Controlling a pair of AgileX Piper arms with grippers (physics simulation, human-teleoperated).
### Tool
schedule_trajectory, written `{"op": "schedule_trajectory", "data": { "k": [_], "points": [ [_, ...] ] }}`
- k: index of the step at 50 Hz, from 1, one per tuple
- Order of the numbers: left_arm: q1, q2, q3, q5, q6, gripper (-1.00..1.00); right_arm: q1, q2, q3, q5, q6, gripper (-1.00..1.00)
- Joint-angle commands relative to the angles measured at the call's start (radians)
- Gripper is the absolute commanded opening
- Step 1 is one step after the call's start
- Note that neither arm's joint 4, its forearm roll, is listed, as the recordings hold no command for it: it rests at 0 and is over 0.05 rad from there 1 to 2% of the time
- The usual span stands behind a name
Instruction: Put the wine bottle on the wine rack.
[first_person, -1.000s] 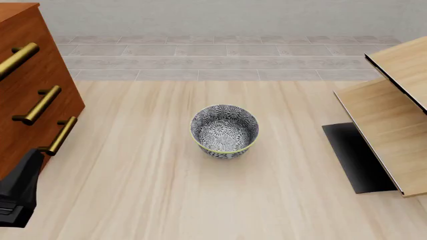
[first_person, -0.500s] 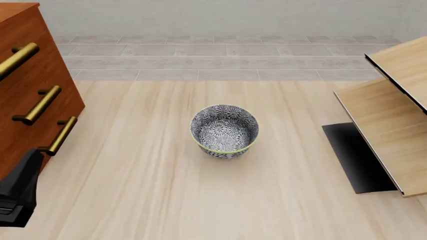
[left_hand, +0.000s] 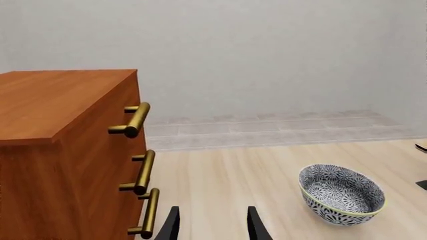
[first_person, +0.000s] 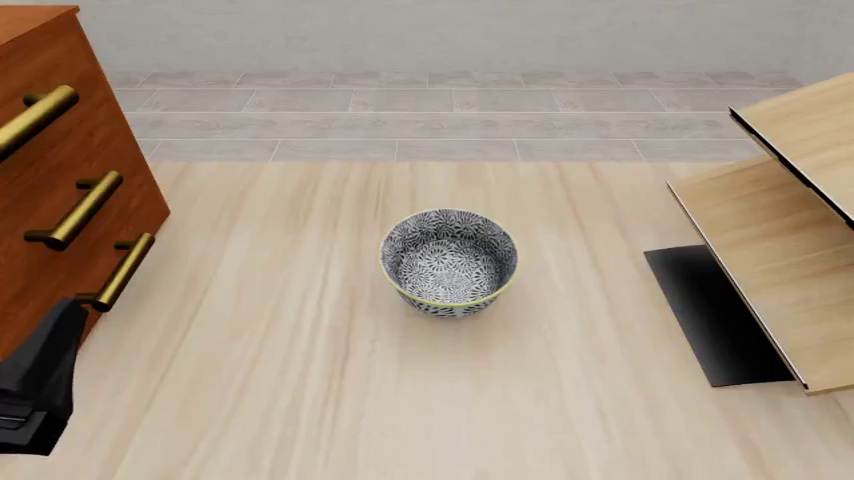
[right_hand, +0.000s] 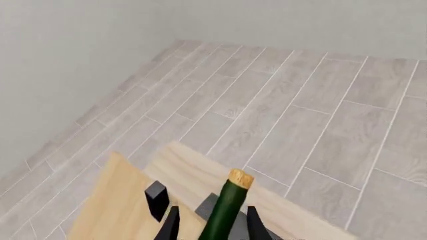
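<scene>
The wine bottle (right_hand: 225, 209) is dark green with a tan-gold cap. It shows only in the right wrist view, pointing away between the fingers of my right gripper (right_hand: 212, 227). The fingers (right_hand: 171, 225) stand wide apart on either side of the bottle and do not touch it. Pale boards of the wine rack (right_hand: 117, 202) lie under it. In the front view the wine rack (first_person: 787, 250) stands at the right edge on a black base; the bottle and right gripper are out of that view. My left gripper (first_person: 60, 325) is open and empty, low at the left by the cabinet (first_person: 54, 180); it also shows in the left wrist view (left_hand: 212, 227).
A patterned blue-and-white bowl (first_person: 449, 262) stands mid-table and also shows in the left wrist view (left_hand: 341, 194). The reddish-brown drawer cabinet with brass handles (left_hand: 137, 120) fills the left side. Grey floor tiles lie beyond the table's far edge.
</scene>
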Motion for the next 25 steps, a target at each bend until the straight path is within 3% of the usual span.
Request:
{"op": "schedule_trajectory", "data": {
  "k": [1, 25],
  "points": [
    [-0.001, 0.0, 0.0, -0.003, 0.003, 1.0, 0.011, -0.014, -0.002, 0.019, 0.01, 1.0],
    [-0.007, 0.0, 0.0, -0.006, -0.005, 1.0, 0.0, -0.1, -0.079, 0.122, 0.013, 1.0]
  ]
}}
